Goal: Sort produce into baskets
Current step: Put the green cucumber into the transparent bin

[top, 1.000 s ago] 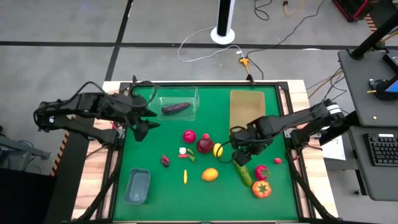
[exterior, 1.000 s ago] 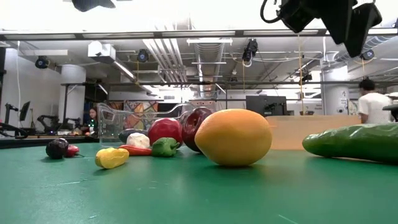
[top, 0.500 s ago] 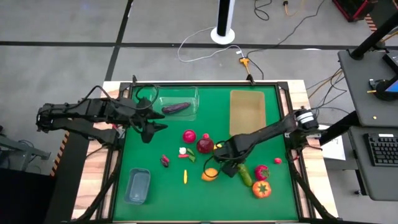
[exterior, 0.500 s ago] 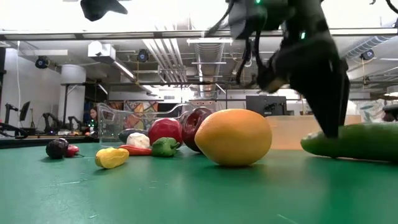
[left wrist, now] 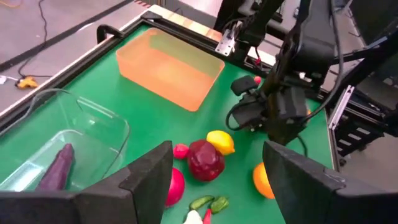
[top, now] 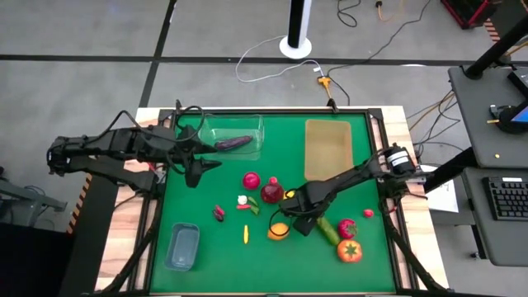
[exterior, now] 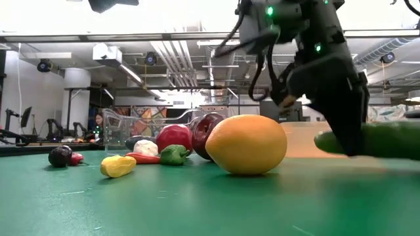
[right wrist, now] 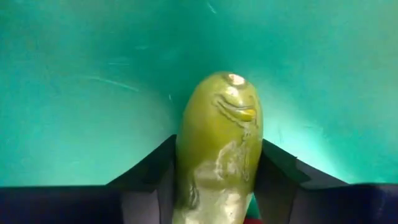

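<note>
A green mat [top: 355, 264] is covering the table, which is standing on a grey floor crossed by dark lines, with cables trailing at the far side. Across the table in the low view, an open workshop is showing, with ceiling pipes, lights and desks.

The right gripper [top: 307, 221] is reaching down at the mat's middle right and is closing its fingers [right wrist: 149, 180] on either side of the green cucumber [right wrist: 217, 149], which is sitting between them with its end sticking out over the mat. The orange fruit [top: 279, 231] is lying just left of it, with the tomato [top: 347, 251] and a red fruit [top: 346, 228] to the right.

The left gripper [top: 198, 169] is hovering at the far left with its fingers [left wrist: 149, 180] spread wide and holding nothing. Just beyond it, the clear tub [top: 247, 124] is holding the purple eggplant [top: 233, 143]. The tan tray [top: 327, 148] is sitting far right, and the bluish tub [top: 181, 247] is sitting near left.
</note>
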